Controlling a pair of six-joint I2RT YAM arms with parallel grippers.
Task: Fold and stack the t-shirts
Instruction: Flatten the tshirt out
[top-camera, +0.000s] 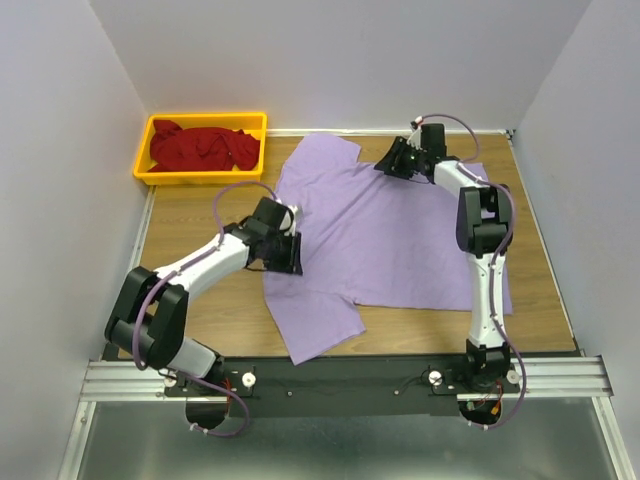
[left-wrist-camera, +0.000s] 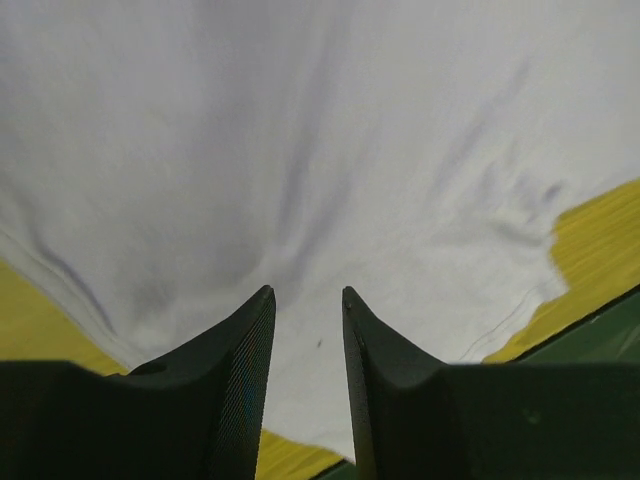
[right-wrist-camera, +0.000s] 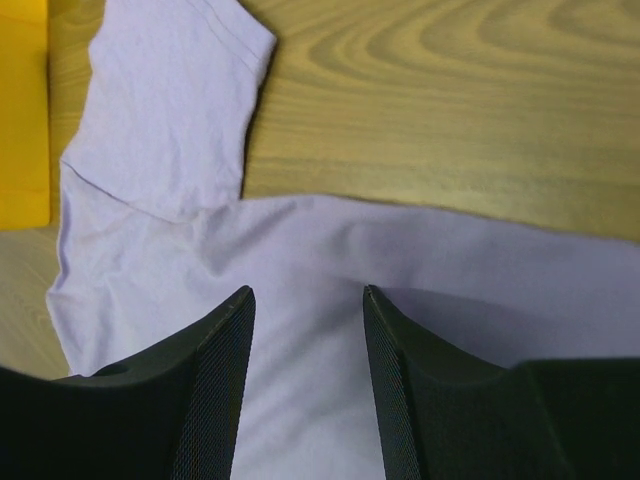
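1. The lavender t-shirt (top-camera: 390, 240) is spread flat over the middle of the tabletop (top-camera: 190, 230). Its far sleeve (top-camera: 320, 155) points at the far edge and its near sleeve (top-camera: 320, 335) reaches the near edge. The dark red t-shirt (top-camera: 205, 147) is bunched, unfolded, in the yellow bin (top-camera: 205, 119) at the far-left corner.
2. The left gripper (top-camera: 288, 250) is low on the lavender shirt's left margin, jaws parted a little with nothing pinched. The right gripper (top-camera: 395, 160) is over the shirt's far edge, jaws spread wider and holding nothing.
3. Risk: the left jaws are narrow and set in from the hem. Closing here may catch only a crease or both layers, so the shirt would likely drag sideways instead of turning a flap.
4. Risk: one gripper works a side margin and the other the far edge. An uneven lift could skew the fold and bunch the near sleeve.
5. Risk: if the right gripper comes down too far in from the edge, it presses cloth without getting under it.
6. View differences:
   - The left wrist view shows creases (left-wrist-camera: 300, 200) running toward the gap between the fingertips (left-wrist-camera: 262, 300), which the top view does not show.
   - The right wrist view shows the far sleeve's seam and a slice of the bin.
   - Only the top view shows the red shirt and both arms together.
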